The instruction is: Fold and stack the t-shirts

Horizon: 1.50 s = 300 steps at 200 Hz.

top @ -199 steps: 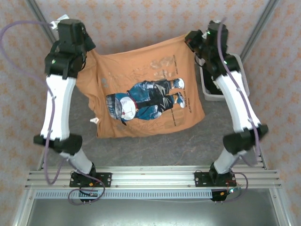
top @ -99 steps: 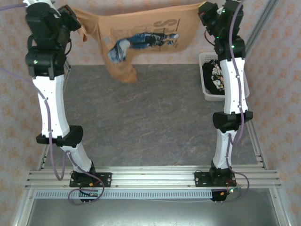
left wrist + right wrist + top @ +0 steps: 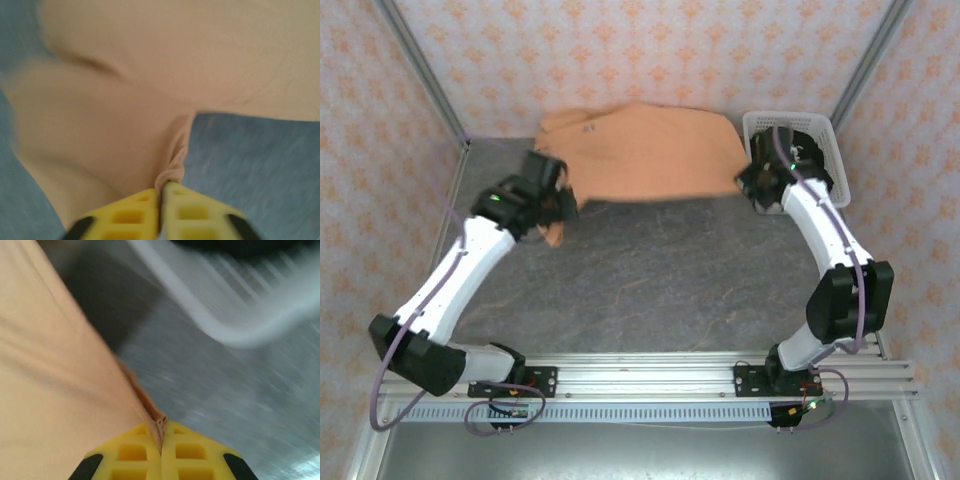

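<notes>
Where the surface (image 3: 670, 270) meets the back wall, the orange-tan t-shirt (image 3: 640, 150) is being swung down through the air, plain side up. Its near left corner is pinched in the left claw (image 3: 161, 192), whose yellow fingers (image 3: 130, 215) are pressed together on a bunched fold of cloth. Its near right corner is clamped likewise in the right claw (image 3: 161, 427), drawn tight on the hem. Just beside that corner the white basket (image 3: 790, 118) is set, with the black t-shirt (image 3: 818, 150) kept inside
</notes>
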### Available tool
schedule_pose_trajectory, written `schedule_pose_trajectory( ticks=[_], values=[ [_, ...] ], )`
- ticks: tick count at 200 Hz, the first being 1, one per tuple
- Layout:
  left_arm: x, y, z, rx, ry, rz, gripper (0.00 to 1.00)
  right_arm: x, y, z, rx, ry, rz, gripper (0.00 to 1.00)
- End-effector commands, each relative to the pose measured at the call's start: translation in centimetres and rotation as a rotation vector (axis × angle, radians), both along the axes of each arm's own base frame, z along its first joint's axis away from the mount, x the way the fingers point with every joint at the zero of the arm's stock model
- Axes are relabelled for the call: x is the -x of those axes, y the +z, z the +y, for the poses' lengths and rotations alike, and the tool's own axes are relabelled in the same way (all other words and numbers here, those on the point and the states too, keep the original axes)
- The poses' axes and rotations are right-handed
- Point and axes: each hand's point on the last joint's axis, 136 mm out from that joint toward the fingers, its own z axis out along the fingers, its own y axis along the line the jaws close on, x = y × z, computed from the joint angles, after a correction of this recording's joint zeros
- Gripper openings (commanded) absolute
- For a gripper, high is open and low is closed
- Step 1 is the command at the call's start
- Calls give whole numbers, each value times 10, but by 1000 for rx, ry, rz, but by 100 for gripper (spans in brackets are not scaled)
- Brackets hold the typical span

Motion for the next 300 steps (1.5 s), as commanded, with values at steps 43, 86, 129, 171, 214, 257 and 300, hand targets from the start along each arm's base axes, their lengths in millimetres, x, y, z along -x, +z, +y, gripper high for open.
schedule_pose_trajectory(
  ticks=[43,86,129,171,214,257,300],
  values=[
    [53,-48,26,81,222,98,73,84,-98,-25,142,4,265,0],
    [64,-89,51,182,354,216,60,99,-104,-28,159,26,304,0],
    [41,-130,23,168,225,291,47,111,-106,-30,162,35,320,0],
    [55,-187,26,25,197,426,47,117,-112,-27,144,39,327,0],
    [68,-213,33,-58,264,468,22,120,-116,-26,135,45,335,0],
    [90,-200,39,-60,340,401,0,114,-107,-19,112,73,288,0],
    [87,-119,52,38,405,135,0,97,-48,2,48,150,80,0]
  ],
)
